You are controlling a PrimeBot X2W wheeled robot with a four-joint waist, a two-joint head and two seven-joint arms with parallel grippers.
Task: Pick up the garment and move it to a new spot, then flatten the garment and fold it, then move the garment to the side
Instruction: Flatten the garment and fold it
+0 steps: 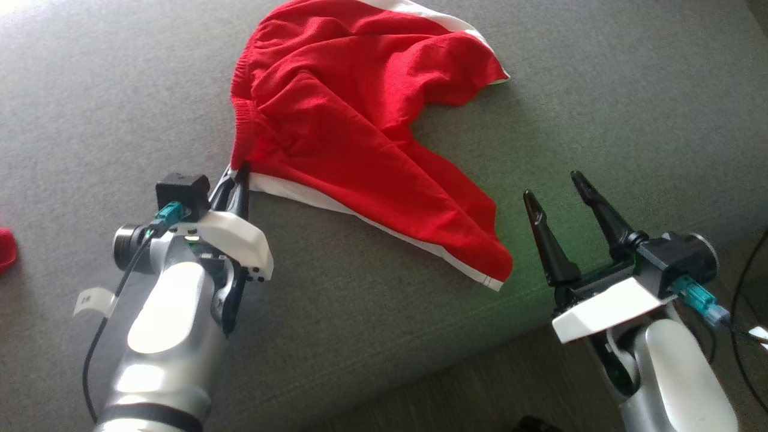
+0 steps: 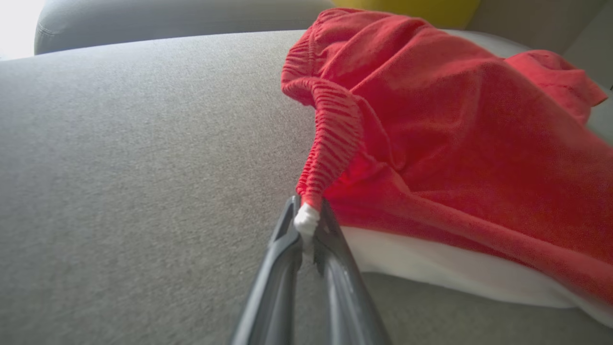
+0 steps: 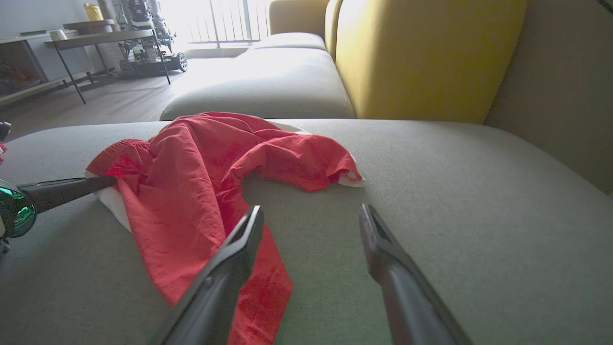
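Observation:
The garment is a pair of red shorts with white side trim, lying crumpled on a grey sofa cushion. My left gripper is shut on the corner of its waistband, where the elastic band meets the white trim; in the left wrist view the left gripper pinches a small white tuft of the garment. My right gripper stands open with nothing between its fingers, just right of the near leg hem. In the right wrist view the right gripper hovers above the cushion beside the garment.
The cushion's front edge runs diagonally below both arms, with floor beyond it. A small red thing shows at the far left edge. A yellow backrest stands behind the seat, and a table with a wheeled machine is across the room.

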